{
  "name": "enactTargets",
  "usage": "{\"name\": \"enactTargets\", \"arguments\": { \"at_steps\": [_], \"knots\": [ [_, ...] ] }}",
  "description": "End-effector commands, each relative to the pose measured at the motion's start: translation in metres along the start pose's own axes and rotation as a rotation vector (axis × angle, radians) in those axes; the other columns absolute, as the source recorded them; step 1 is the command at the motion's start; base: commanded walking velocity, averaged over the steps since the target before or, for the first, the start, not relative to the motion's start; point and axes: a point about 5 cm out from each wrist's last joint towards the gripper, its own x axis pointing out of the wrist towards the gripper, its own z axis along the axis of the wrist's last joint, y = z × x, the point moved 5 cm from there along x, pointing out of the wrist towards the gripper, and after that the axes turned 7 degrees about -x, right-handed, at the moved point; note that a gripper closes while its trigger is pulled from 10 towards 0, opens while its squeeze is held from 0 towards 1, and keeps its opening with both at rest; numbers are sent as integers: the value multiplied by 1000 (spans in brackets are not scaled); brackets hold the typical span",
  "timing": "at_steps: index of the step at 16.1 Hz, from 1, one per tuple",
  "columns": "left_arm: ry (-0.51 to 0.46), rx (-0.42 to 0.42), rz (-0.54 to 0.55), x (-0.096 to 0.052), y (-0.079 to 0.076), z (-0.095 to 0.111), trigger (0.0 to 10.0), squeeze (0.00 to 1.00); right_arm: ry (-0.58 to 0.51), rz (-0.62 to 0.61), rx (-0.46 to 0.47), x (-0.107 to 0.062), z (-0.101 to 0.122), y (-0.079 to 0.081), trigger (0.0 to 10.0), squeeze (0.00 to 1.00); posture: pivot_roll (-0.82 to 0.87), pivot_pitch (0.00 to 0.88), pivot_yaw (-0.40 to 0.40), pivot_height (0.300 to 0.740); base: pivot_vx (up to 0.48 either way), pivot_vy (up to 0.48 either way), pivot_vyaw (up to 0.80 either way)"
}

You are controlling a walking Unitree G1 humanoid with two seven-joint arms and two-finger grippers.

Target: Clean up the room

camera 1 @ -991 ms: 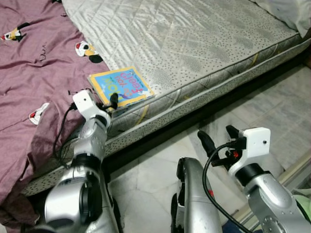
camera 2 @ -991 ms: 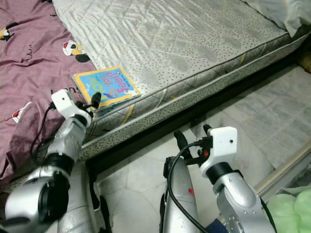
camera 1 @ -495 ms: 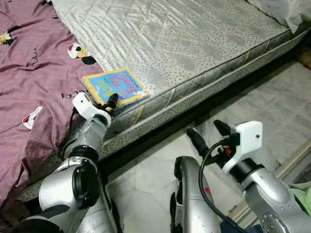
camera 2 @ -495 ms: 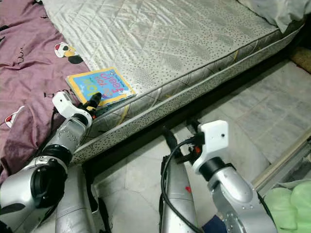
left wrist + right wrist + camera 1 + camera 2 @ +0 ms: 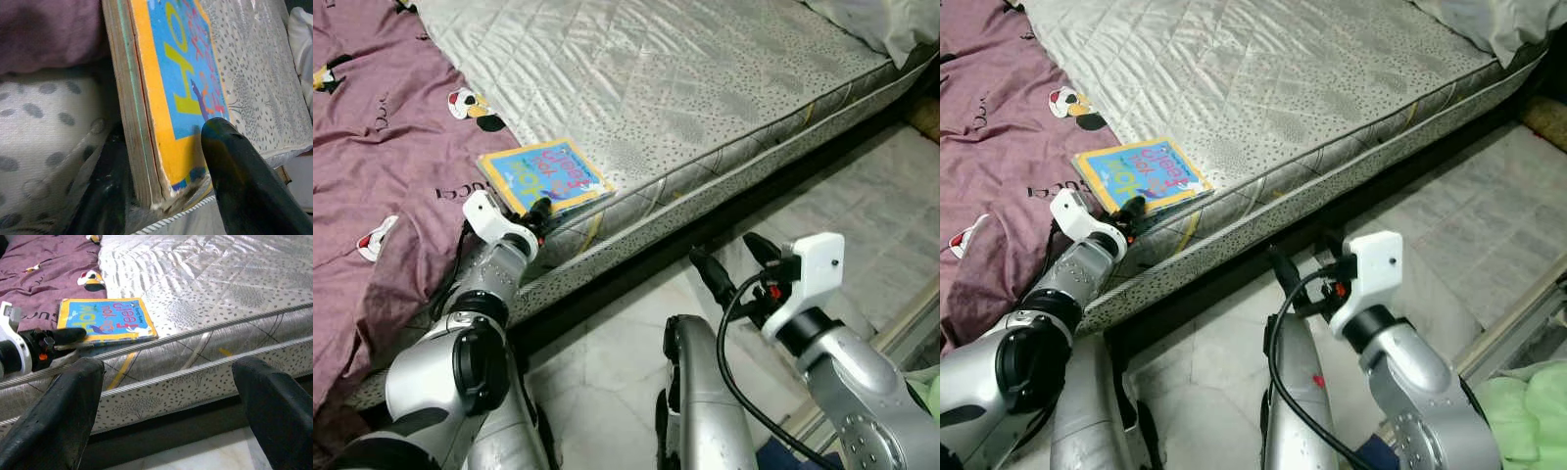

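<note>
1. Left gripper (image 5: 161,161), left of centre in the head view, fingers apart astride the near corner of the book (image 5: 544,174); not clamped.
2. Since half a second ago it has edged onto that corner: grasp looks imminent.
3. Book lies at mattress (image 5: 705,88) edge beside purple blanket (image 5: 382,137).
4. Right gripper (image 5: 736,262), lower right, open, idle.
5. Lower finger's contact hidden.

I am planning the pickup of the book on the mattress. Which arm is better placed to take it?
The left. Its pincer already has one finger on each side of the book at the mattress edge. The right pincer hangs open over the floor, away from it.
</note>
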Motion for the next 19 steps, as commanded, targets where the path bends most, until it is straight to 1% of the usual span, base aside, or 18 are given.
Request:
{"name": "enactTargets", "arguments": {
  "at_steps": [1,4,6,11,12,14,15,16,17,18,19],
  "knots": [
    [4,-2,6,0,1,1,0,0,15,3,0,-1,-3,-3,10000,0,-275,125,-20,520,0,0,0],
    [-11,-3,10,0,3,7,0,0,7,5,2,1,-1,-4,10000,0,-279,118,-23,520,0,0,0],
    [-17,-45,6,0,0,7,0,0,14,9,-11,3,-3,-5,10000,0,-270,114,-22,520,0,0,0],
    [-39,-43,3,1,-3,14,0,0,10,4,-23,8,-5,-6,10000,0,-253,104,-24,520,0,0,0],
    [-46,-46,-3,2,-7,17,0,0,12,4,-27,9,-6,-7,10000,0,-246,102,-28,520,0,0,0],
    [-98,-38,-102,7,-37,27,0,0,7,4,-30,17,-8,-8,10000,0,-206,82,-41,520,0,0,0],
    [-108,-32,-118,7,-42,28,0,0,0,6,-31,20,-8,-7,10000,0,-202,80,-42,520,0,0,0],
    [-158,72,-153,7,-53,32,0,0,-18,7,-32,28,-6,-6,10000,0,-163,57,-37,520,0,0,0],
    [-237,243,-245,2,-73,35,0,0,-36,14,-22,35,-7,-2,10000,0,-144,44,-31,520,0,0,0],
    [-279,268,-271,-1,-80,38,0,0,-43,17,-7,38,-8,1,10000,0,-122,31,-26,520,0,0,0],
    [-286,269,-274,-2,-81,39,0,0,-44,17,-4,39,-9,2,10000,0,-116,27,-24,520,0,0,0]
  ]
}}
